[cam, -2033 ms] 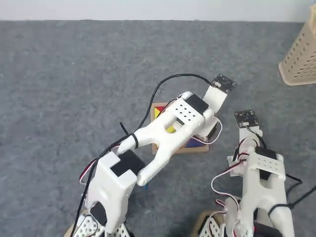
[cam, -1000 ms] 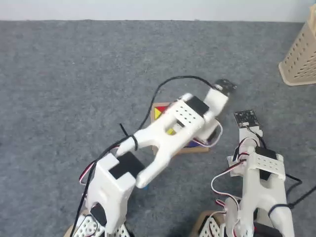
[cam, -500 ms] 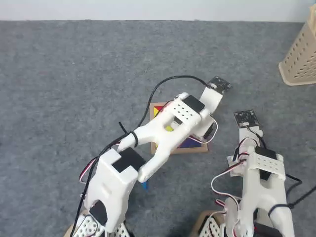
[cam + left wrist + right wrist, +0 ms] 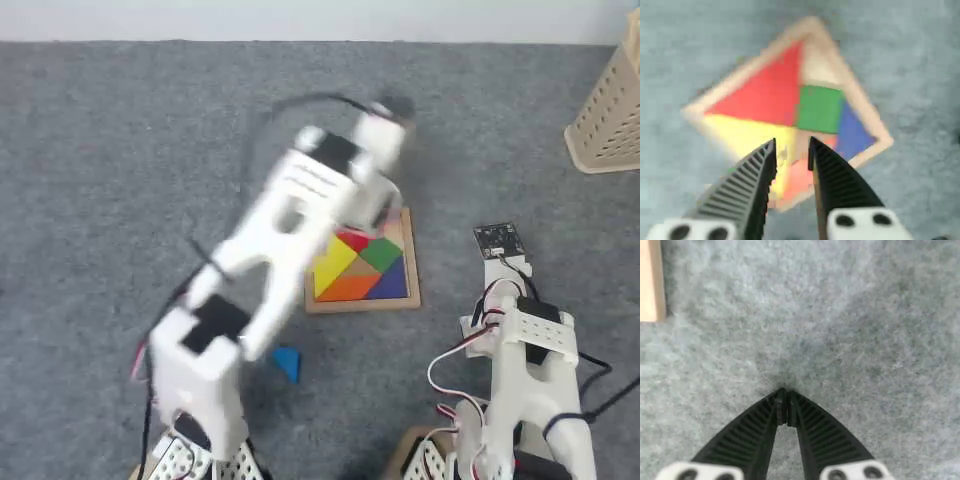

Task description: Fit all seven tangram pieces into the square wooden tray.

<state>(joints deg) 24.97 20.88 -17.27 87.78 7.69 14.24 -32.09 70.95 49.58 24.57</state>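
The square wooden tray [image 4: 407, 296] lies mid-table with red [image 4: 352, 240], yellow [image 4: 332, 264], green [image 4: 381, 252], orange [image 4: 350, 288] and dark blue [image 4: 393, 280] pieces in it. Bare wood shows in its far right corner [image 4: 397, 224]. A loose blue piece [image 4: 287, 362] lies on the carpet in front of the tray, to its left. My left arm [image 4: 290, 215] hangs raised over the tray's far left side. The left gripper [image 4: 791, 150] is open and holds nothing above the tray [image 4: 860, 97]. To the right of the tray, my right gripper [image 4: 785, 396] is shut and empty, tips on the carpet.
A beige perforated basket [image 4: 610, 100] stands at the far right edge. The right arm [image 4: 525, 345] occupies the near right. A corner of the tray [image 4: 650, 280] shows in the right wrist view. Grey carpet stretches open to the left and behind.
The left arm has lifted and swung back and to the left over the tray, uncovering the pieces inside and the loose blue piece. The right arm has not moved.
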